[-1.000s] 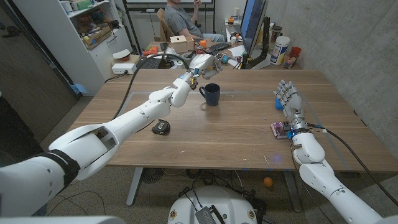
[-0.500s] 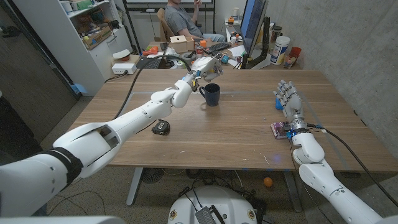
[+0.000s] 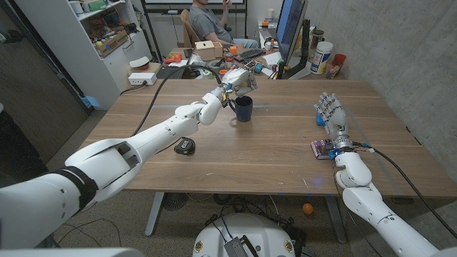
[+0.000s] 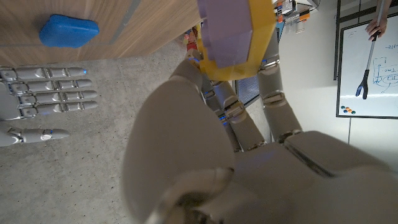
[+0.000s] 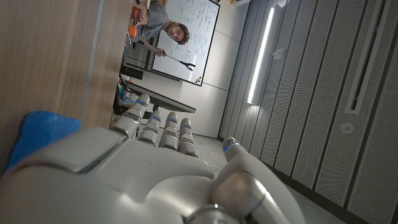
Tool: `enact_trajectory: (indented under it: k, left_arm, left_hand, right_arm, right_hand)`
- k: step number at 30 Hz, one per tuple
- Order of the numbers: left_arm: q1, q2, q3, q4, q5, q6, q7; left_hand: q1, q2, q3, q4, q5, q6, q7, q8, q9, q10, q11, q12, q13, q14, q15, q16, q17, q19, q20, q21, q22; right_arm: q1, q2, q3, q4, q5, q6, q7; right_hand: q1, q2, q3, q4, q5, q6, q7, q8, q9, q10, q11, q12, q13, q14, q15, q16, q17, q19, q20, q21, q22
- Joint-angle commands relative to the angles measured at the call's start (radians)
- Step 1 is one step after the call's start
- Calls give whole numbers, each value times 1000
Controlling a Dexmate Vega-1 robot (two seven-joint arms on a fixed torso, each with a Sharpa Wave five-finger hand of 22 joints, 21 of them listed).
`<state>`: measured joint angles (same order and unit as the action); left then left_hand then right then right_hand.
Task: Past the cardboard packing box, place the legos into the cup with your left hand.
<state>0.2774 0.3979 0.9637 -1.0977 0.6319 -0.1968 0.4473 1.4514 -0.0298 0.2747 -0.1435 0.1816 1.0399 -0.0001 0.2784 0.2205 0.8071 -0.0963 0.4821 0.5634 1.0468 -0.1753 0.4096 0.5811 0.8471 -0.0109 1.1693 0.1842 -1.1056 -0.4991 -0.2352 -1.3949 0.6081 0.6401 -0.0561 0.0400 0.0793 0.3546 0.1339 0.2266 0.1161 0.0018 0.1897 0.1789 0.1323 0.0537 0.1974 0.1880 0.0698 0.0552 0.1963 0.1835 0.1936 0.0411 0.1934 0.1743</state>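
Observation:
A dark blue cup (image 3: 243,108) stands on the far middle of the wooden table (image 3: 271,153). My left hand (image 3: 240,76) hovers just above and behind the cup's rim. In the left wrist view its fingers (image 4: 249,124) pinch the legos (image 4: 231,31), a purple block stacked on a yellow one. My right hand (image 3: 330,111) is held level above the table's right side, fingers apart and holding nothing. A blue block (image 3: 322,120) lies beside it; the same blue block (image 4: 68,31) shows in the left wrist view and again (image 5: 37,140) under my right hand (image 5: 149,168).
A small black object (image 3: 184,146) lies on the table's left part. Behind the table, a cluttered desk holds a small cardboard box (image 3: 208,49), a monitor (image 3: 289,28) and a white tub (image 3: 322,57). A person (image 3: 207,25) sits there.
My left hand has moved a little to the right with the legos, closer over the cup. The right hand has stayed still.

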Motion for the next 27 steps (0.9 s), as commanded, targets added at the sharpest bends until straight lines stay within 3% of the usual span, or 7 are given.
enact_trajectory:
  k: [1,27]
  left_arm:
    - [-15,-12,19,48,-7,-19,-2]
    - [-84,-70,89,220,-11,-87,43]
  left_hand:
    - [57,55,21,-13,5,8,3,-4,2,2,4,-5,5,10,-54,-4,4,-89,-204,8,3]
    - [60,44,25,-19,5,-7,-11,-24,1,-11,-4,-15,15,-5,-54,-4,21,-96,-202,-4,-10]
  right_arm:
    - [11,7,-4,15,1,2,1]
    - [29,20,-9,37,1,5,-5]
  right_hand:
    - [-6,-2,-2,2,5,8,-2,1,4,8,0,1,4,11,1,0,3,0,-2,5,2]
    - [-7,-3,-5,3,6,9,-1,1,4,19,5,3,4,25,2,4,3,12,-5,9,2]
